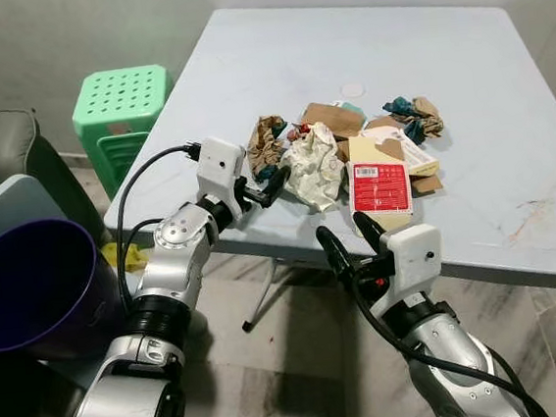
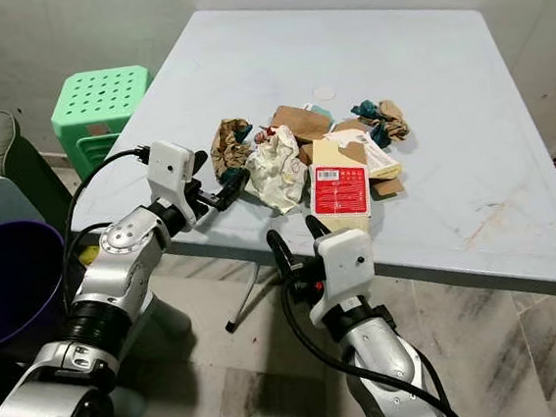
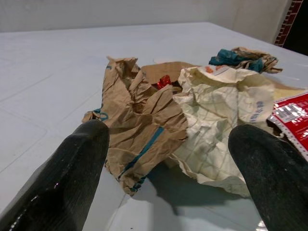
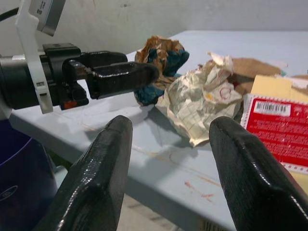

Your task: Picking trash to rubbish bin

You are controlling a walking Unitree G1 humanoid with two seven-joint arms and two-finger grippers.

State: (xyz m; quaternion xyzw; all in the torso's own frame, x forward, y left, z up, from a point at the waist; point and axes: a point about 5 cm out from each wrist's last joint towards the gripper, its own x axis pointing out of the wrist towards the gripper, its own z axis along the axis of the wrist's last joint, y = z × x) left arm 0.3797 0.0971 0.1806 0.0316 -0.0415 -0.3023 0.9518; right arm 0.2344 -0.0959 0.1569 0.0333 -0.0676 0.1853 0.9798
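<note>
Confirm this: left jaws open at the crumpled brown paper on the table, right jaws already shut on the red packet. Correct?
Not quite. The right gripper is open and holds nothing, just off the table edge; the right wrist view shows the red packet propped up beyond it. The left gripper is open at the brown paper.

My fingers [image 3: 72,178] are shiny black rubber. The bench [image 1: 244,64] is smooth, pale, slightly glossy. Before me lie crumpled brown paper [image 3: 139,125], creased white wrapper paper [image 3: 216,115] and a glossy red packet [image 1: 379,187].
</note>
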